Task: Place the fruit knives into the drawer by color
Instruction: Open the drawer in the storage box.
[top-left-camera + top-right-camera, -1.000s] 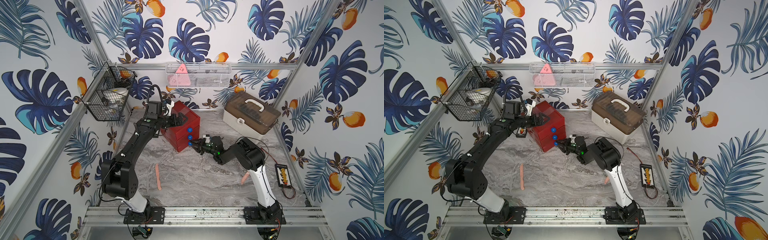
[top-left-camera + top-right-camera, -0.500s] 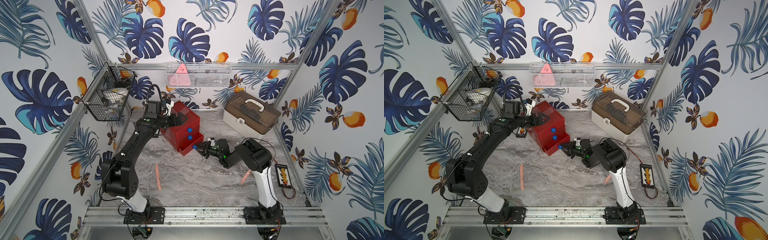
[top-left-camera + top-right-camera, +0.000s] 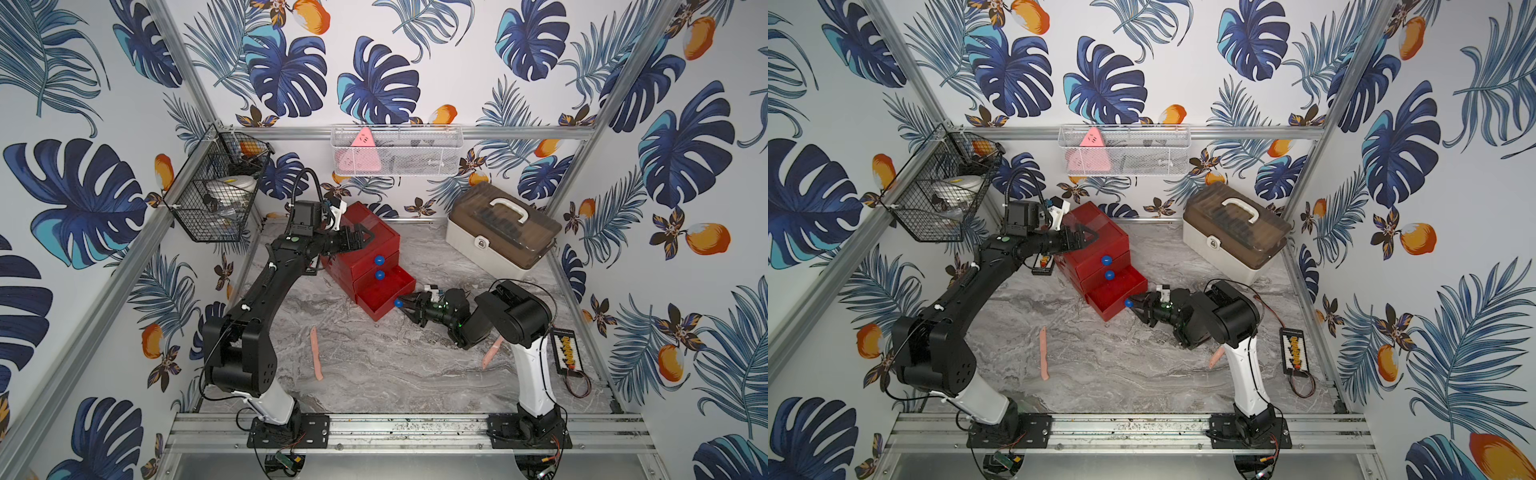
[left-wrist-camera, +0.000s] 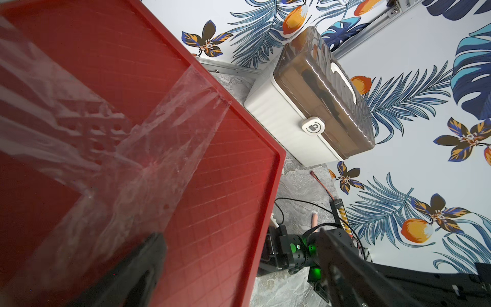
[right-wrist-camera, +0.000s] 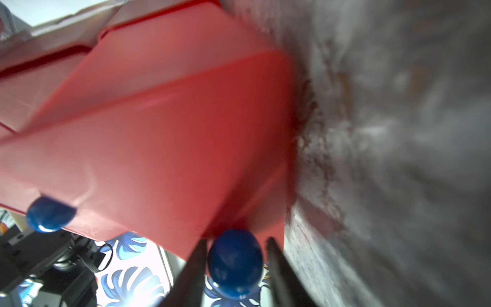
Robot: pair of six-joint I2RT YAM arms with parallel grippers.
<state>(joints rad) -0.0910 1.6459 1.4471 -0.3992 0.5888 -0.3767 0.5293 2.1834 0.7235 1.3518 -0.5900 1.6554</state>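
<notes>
The red drawer chest (image 3: 365, 253) stands at the back left of the table, with its bottom drawer (image 3: 384, 297) pulled out. My right gripper (image 5: 236, 240) sits open around that drawer's blue knob (image 3: 1128, 303), with a gap at one finger. My left gripper (image 3: 359, 239) is open wide over the chest's top (image 4: 212, 159), one finger lying on it. Two salmon pink fruit knives lie on the marble. One pink knife (image 3: 316, 352) is in front of the chest. The other pink knife (image 3: 490, 353) is half hidden under my right arm.
A beige case (image 3: 500, 235) with a brown lid stands at the back right. A black wire basket (image 3: 216, 195) hangs on the left wall and a white mesh basket (image 3: 395, 151) on the back wall. A connector board (image 3: 566, 351) with wires lies by the right wall.
My right gripper has drawn the bottom drawer out toward the front right by its knob, and its jaws have then parted. The left arm has not moved.
</notes>
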